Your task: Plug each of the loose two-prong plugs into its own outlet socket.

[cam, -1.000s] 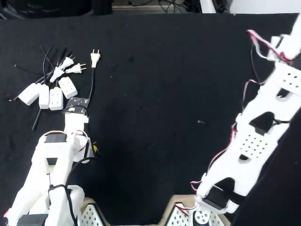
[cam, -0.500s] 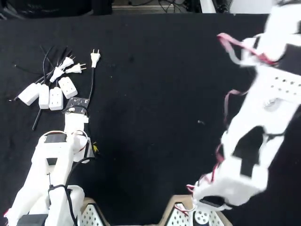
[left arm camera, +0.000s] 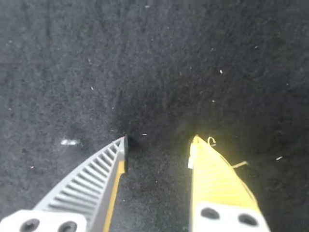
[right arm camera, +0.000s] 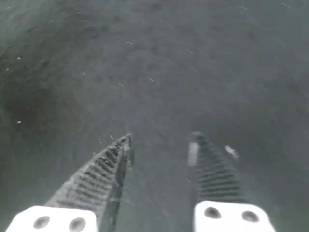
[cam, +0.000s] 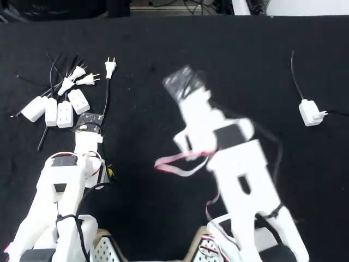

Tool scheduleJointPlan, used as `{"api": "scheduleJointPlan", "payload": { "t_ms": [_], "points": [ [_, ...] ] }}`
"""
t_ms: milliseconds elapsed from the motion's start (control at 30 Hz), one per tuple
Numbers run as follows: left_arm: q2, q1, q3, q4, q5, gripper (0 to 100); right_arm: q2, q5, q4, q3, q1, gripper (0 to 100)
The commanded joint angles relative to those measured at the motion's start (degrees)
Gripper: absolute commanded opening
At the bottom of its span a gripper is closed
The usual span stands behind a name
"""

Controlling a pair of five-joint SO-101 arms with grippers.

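Plugs (cam: pixel 82 75) and sockets (cam: pixel 64 112) cluster just ahead of your left gripper (cam: pixel 89 120), jaws apart, empty; rightmost plug (cam: pixel 110 66) lies lengthwise, prongs pointing away from it; right gripper (cam: pixel 182 83), also parted and empty, sits mid-table, well apart; go left.

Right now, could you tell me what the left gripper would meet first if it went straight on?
Probably the black table cloth: the open left gripper points at bare cloth, though its distance is unclear.

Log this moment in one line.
left gripper: open, empty, near outlets | right gripper: open, empty, over table centre | plugs: loose beside outlets
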Motion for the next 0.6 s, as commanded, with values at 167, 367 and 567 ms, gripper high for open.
{"api": "scheduleJointPlan", "payload": {
  "t_ms": [167, 367, 567],
  "points": [
    [-0.1, -0.5, 0.1, -1.2, 0.0, 22, -1.7, -12.1, -33.5, 25.4, -11.2, 13.2],
    [-0.2, -0.7, -2.3, 1.9, -0.4, 22, 0.5, -11.8, -41.1, 31.2, -11.7, 17.0],
    [0.3, -6.7, -28.0, 23.9, -6.0, 22, 2.2, -11.7, -45.8, 33.5, -11.5, 17.0]
  ]
}}
